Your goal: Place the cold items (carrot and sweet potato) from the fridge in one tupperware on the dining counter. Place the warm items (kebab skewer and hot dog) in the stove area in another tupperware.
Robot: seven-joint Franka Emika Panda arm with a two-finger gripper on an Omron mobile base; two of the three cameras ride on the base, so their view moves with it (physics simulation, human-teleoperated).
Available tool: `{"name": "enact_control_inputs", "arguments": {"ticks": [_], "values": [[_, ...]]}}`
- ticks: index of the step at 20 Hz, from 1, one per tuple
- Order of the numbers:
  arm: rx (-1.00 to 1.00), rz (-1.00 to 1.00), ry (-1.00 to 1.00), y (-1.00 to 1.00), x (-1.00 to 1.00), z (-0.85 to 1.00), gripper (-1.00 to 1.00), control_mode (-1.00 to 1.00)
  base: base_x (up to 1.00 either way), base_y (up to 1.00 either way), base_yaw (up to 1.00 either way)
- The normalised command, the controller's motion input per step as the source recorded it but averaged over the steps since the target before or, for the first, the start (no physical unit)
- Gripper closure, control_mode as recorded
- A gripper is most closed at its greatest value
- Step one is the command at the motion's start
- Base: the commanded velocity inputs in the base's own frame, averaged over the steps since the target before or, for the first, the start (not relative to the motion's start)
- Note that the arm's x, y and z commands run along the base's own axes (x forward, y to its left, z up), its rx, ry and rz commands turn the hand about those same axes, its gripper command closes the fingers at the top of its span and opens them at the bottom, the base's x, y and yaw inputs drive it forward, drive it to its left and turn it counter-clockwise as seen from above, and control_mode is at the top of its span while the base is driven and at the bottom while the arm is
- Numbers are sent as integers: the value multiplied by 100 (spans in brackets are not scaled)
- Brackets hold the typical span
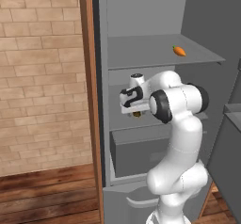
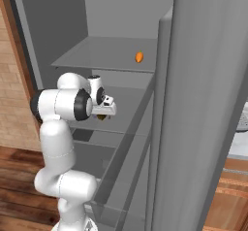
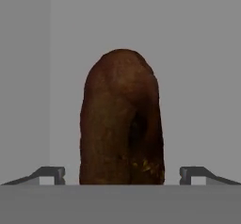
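Observation:
A brown sweet potato lies on the fridge's middle shelf, close in front of the hand camera. My gripper is open, one fingertip to each side of the sweet potato with a gap on both sides. From the base views the gripper points down at the shelf, and a bit of the sweet potato peeks out under the hand. An orange carrot rests on the upper shelf, above and to the right of the gripper.
The fridge door stands open at the right and fills much of the right base view. A grey drawer sits below the middle shelf. A brick wall and a wooden post flank the fridge's left side.

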Motion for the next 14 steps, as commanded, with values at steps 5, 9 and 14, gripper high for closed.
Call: {"name": "enact_control_inputs", "arguments": {"ticks": [5, 9, 14], "values": [[0, 0, 0, 1, 0, -39, 100, -100, 0, 0, 0], [0, -2, 4, 0, 0, -15, 100, -100, 0, 0, 0], [0, 0, -11, -2, -43, -13, 100, -100, 0, 0, 0]]}}
